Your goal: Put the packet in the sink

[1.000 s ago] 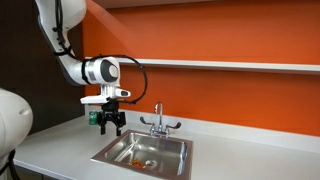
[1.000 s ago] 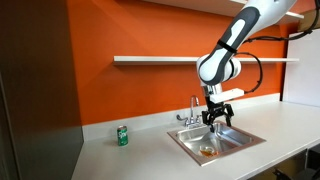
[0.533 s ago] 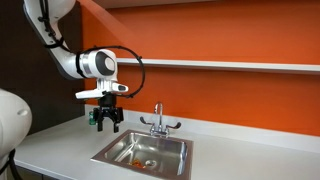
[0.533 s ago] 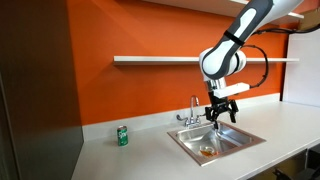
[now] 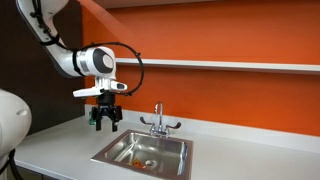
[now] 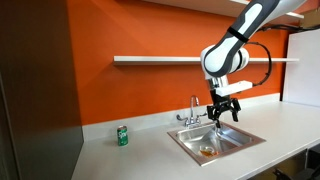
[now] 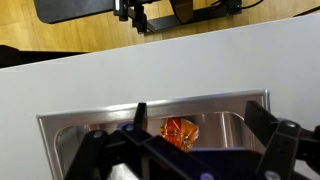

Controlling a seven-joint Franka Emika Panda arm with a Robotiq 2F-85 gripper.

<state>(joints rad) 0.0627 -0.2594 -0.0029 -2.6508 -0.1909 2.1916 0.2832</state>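
The orange-red packet (image 7: 180, 131) lies flat on the bottom of the steel sink (image 7: 230, 130) near the drain; it also shows in both exterior views (image 5: 149, 162) (image 6: 207, 151). The sink (image 5: 170, 150) (image 6: 235, 139) has a chrome two-handled tap (image 5: 158, 122) (image 6: 193, 110) behind it. My gripper (image 5: 106, 122) (image 6: 225, 112) (image 7: 205, 125) hangs open and empty well above the basin, apart from the packet.
A small green can (image 6: 123, 135) stands on the white counter (image 6: 130, 158) to the side of the sink. An orange wall with a white shelf (image 6: 160, 60) runs behind. The counter's front edge (image 7: 90, 57) shows in the wrist view.
My gripper has risen a little higher above the sink and drifted slightly sideways. The packet has stayed in the basin.
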